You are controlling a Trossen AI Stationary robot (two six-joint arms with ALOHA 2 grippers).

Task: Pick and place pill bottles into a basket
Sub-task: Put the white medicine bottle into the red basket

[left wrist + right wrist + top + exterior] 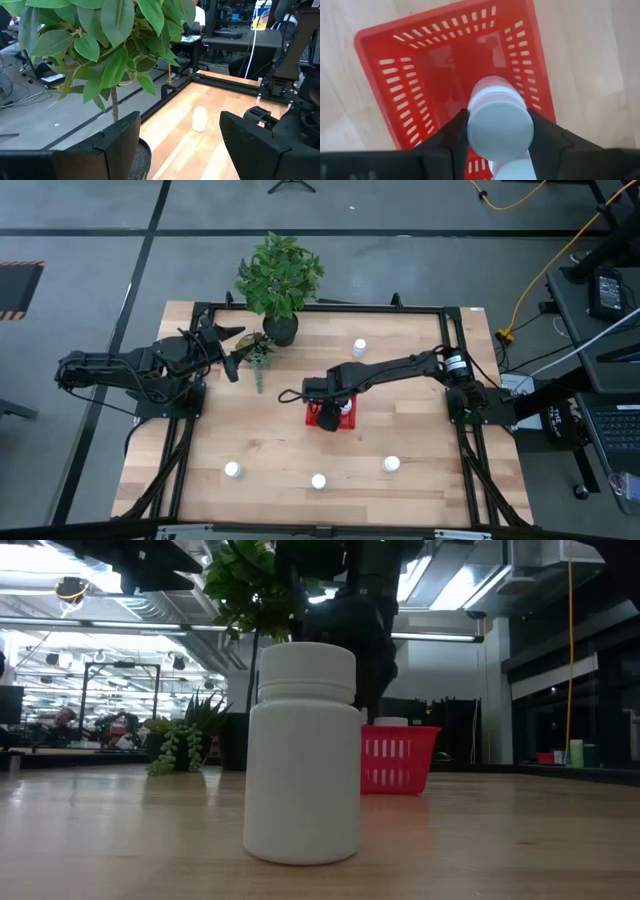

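The red basket (345,418) stands at the table's middle; it also shows in the right wrist view (395,75) and the low view (398,758). My right gripper (498,117) hangs over it, pointing down, shut on a white pill bottle (499,125). A second white bottle (512,171) shows just beneath the held one, and a white cap (390,722) rises above the basket's rim. Three bottles stand upright near the front edge (232,470) (318,481) (391,464), and one stands at the back (359,347). My left gripper (228,345) is open and empty by the potted plant. My right gripper pinches the bottle between its two fingers, one on each opposite side (472,125) of its upper end. The fingers come from above, pointing down into the basket. The bottle stands nearly upright below them, inside the basket's opening; whether its lower end rests on anything I cannot tell.
A large potted plant (279,278) and a small trailing plant (257,352) stand at the back left, close to my left gripper (180,145). A black frame (400,307) runs round the table. Bare wood lies between the basket and the front bottles.
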